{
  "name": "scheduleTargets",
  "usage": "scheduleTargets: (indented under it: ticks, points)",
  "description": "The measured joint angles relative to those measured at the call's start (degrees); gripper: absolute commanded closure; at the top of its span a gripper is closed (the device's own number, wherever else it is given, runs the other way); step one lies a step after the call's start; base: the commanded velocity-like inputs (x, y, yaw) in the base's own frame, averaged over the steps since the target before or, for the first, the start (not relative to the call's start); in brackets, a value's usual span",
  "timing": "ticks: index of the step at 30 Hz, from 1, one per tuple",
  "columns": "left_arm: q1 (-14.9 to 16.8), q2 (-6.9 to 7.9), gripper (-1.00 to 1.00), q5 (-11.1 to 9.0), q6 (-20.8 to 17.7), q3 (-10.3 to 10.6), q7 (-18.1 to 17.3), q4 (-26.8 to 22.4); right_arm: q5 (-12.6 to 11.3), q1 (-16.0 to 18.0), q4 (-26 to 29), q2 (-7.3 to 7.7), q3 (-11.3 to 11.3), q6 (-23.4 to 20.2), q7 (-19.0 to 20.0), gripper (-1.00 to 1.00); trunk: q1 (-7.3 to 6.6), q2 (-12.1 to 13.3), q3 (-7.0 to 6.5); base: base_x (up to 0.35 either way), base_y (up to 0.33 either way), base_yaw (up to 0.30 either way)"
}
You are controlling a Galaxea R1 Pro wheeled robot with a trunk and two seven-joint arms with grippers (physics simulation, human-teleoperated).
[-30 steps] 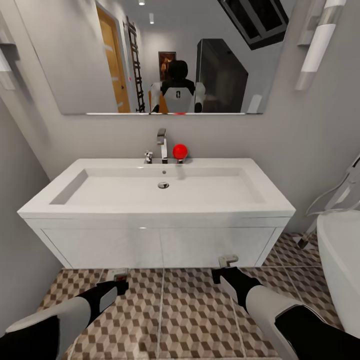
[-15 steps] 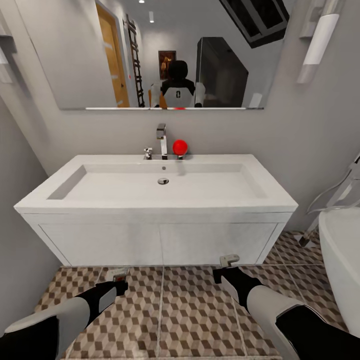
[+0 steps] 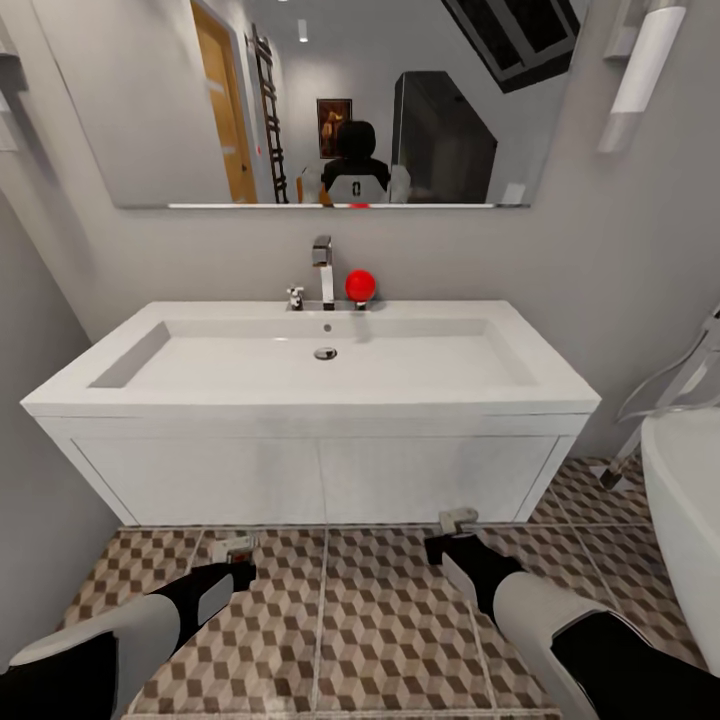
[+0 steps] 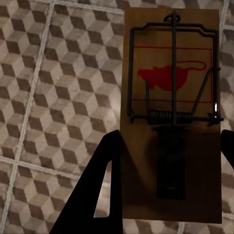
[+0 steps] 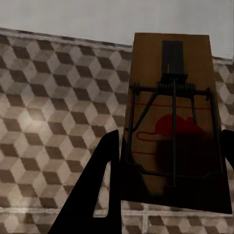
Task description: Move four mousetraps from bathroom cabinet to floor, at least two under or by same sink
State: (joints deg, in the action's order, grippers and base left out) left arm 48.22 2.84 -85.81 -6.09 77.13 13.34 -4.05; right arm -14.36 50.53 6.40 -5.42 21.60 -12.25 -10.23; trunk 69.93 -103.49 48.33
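While the robot faces the sink [image 3: 320,375], each arm carries a mousetrap low over the bathroom floor [image 3: 390,630] just in front of the white drawer fronts. The left end effector [image 3: 236,562] is closed on the left mousetrap [image 4: 170,117], its dark fingers [image 4: 105,180] pressing the long edges of the wooden board near the end away from the red mouse print; the right end effector [image 3: 450,535] grips the right mousetrap [image 5: 173,122] near the end closer to the mouse print, with the board's far end toward the base of the sink unit. Neither board seems to rest on the tiles yet, though how high they hang is hard to judge. To set them down well, I would lower each wrist until the board lies flat and touches the tiles, close against the front of the sink unit, and only then part the fingers, so neither board drops, flips or skids off. Both should land on this same tiled surface beside the sink.
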Motion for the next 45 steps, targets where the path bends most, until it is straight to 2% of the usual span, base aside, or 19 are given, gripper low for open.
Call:
scheduleTargets:
  ticks: [6,11,19,29,30,33,35,38,43,45]
  points:
    - [0.00,-0.45,1.00,0.26,0.00,0.02,0.04,-0.15,0.17,-2.61,0.08,-0.43,0.13,9.34,0.33,1.00,1.32,-2.41,1.08,0.000,0.000,-0.010]
    - [0.01,-0.50,1.00,0.34,0.00,0.01,0.08,-0.15,0.20,-3.07,0.15,-0.46,0.17,10.55,0.45,1.00,2.42,-4.41,1.72,0.000,0.000,-0.174]
    - [0.01,-0.40,1.00,0.31,0.03,0.02,0.08,-0.15,0.20,-3.11,0.15,-0.24,0.17,10.63,0.47,1.00,4.17,-7.62,2.60,0.000,0.000,-0.210]
    - [0.00,-0.13,1.00,0.27,0.08,0.00,0.03,-0.10,0.01,-3.16,0.10,-0.50,0.20,10.85,-0.10,1.00,6.37,-11.63,4.29,0.000,0.000,-0.020]
    - [0.00,-0.12,1.00,0.27,0.08,0.00,0.01,-0.10,-0.08,-3.17,0.02,-0.53,0.19,10.36,-1.01,1.00,6.59,-12.03,4.47,0.000,0.000,0.000]
    - [0.00,-0.17,1.00,0.22,0.08,0.00,0.00,-0.14,-0.09,-3.11,0.03,-0.70,0.12,5.52,-8.57,1.00,7.25,-13.24,5.01,0.000,0.000,0.000]
    - [0.00,-0.30,1.00,0.25,0.08,0.00,0.00,-0.16,0.01,-3.10,0.07,-1.36,0.16,3.73,-11.32,1.00,7.69,-14.04,5.36,0.000,0.000,0.000]
    - [0.00,-0.56,1.00,0.26,0.08,0.01,0.00,-0.17,0.38,-3.09,0.08,-2.63,0.38,2.80,-12.62,1.00,8.35,-15.24,5.90,0.000,0.000,0.000]
    - [0.00,-0.69,1.00,0.26,0.08,0.01,0.00,-0.18,1.41,-3.12,0.09,-3.25,0.59,2.68,-12.85,1.00,9.45,-17.25,6.80,0.000,0.000,0.000]
    - [0.00,-0.66,1.00,0.26,0.08,0.01,0.00,-0.18,2.99,-3.16,0.09,-3.86,1.32,2.71,-12.60,1.00,9.89,-18.05,7.16,0.000,0.000,0.000]
